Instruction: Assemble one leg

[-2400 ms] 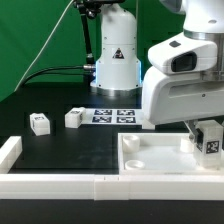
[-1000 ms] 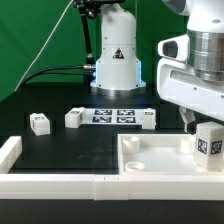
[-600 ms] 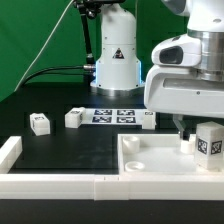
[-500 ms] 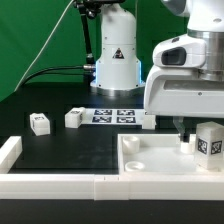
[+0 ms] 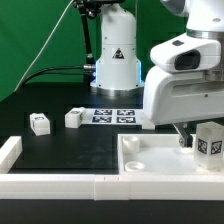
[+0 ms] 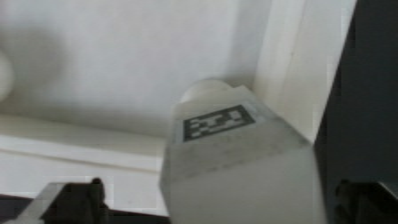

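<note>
One leg, a white block with a marker tag, stands upright at the right corner of the large white panel. In the wrist view the leg fills the middle, with the two dark fingertips apart on either side and a gap between each and the leg. My gripper is open, low over the panel, straddling the leg without gripping it. Two more legs lie on the black table at the exterior view's left. Another leg peeks out behind my hand.
The marker board lies in front of the robot base. A white rail runs along the front, with a short end piece at the exterior view's left. The wrist body hangs over the panel's right part.
The hand let go of the upright leg and stayed about where it was. The leg has stayed put on the panel.
</note>
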